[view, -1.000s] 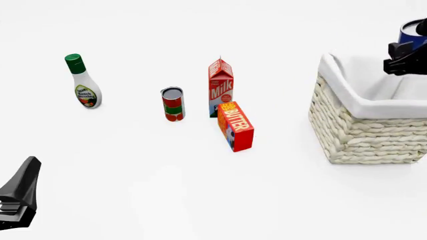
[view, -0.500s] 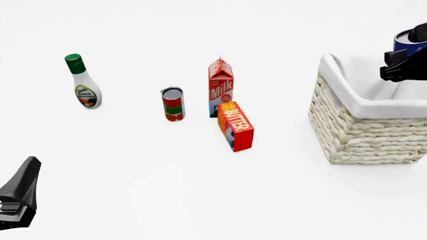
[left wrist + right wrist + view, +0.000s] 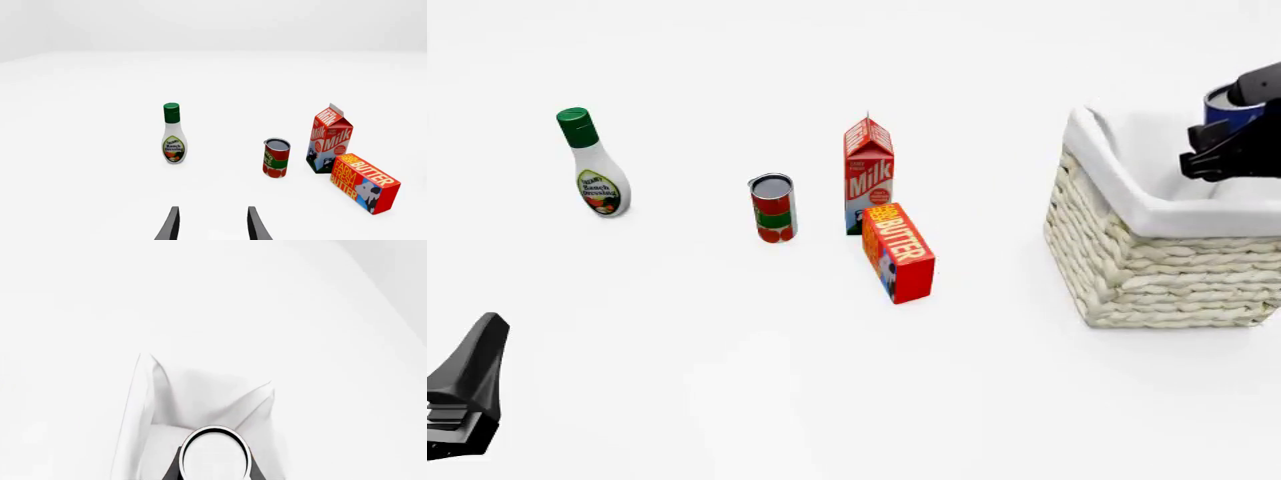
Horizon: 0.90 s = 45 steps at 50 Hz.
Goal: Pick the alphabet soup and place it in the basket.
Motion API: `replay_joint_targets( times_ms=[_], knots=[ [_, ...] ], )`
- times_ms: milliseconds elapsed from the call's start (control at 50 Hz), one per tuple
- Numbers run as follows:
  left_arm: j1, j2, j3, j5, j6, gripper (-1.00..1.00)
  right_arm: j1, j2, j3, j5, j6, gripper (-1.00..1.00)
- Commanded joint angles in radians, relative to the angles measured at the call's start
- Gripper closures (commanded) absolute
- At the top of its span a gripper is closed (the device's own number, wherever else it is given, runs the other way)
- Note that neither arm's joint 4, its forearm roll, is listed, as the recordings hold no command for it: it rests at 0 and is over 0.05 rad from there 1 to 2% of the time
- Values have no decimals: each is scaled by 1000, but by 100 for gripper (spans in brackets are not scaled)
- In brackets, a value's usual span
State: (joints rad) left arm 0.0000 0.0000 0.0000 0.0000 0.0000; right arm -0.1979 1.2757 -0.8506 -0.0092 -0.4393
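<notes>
Right pincer [image 3: 1228, 150] pinches the small dark-blue-labelled alphabet soup can [image 3: 1225, 104] at the front view's right edge, held above the cream wicker, cloth-lined basket [image 3: 1148, 270] for a drop inside. Left pincer [image 3: 212, 226] spread, parked lower left (idle, clear of the tabletop items).

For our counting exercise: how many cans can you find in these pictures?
2. The red-and-green can stands on the table left of the milk carton. The alphabet soup is held in the right gripper above the basket.
</notes>
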Motion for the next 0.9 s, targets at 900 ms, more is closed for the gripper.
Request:
replay_joint_targets(
  times_ms=[900],
  knots=[
    [0, 0, 0, 0, 0, -100, -19, 60, -25, -23, 7, 100]
  ],
)
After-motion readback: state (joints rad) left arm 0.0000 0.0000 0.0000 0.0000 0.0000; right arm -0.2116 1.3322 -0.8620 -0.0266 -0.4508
